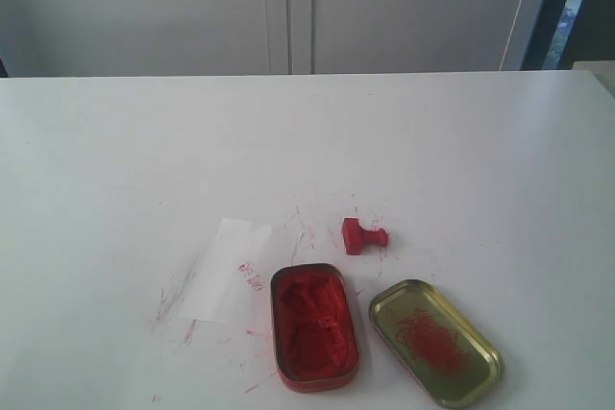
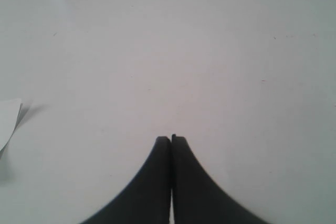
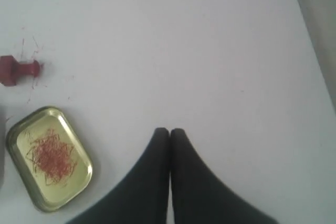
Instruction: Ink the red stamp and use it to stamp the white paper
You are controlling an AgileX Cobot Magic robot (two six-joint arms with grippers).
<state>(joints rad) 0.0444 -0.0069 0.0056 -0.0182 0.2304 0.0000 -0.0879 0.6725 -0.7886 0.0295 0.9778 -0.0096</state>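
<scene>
The small red stamp (image 1: 363,236) lies on its side on the white table, its knob pointing right; the right wrist view also catches the stamp (image 3: 18,70). Left of it lies the white paper (image 1: 227,271) with a red print near its lower right corner; a corner of the paper (image 2: 9,120) shows in the left wrist view. The open red tin of ink paste (image 1: 312,325) sits in front of the stamp. My left gripper (image 2: 171,139) is shut on nothing above bare table. My right gripper (image 3: 169,130) is shut and empty, apart from the stamp. Neither arm shows in the exterior view.
The gold tin lid (image 1: 434,341) with red smears lies right of the ink tin, near the table's front edge; the lid (image 3: 48,157) also appears in the right wrist view. Red ink scratches mark the table round the paper. White cabinet doors (image 1: 288,7) stand behind the table.
</scene>
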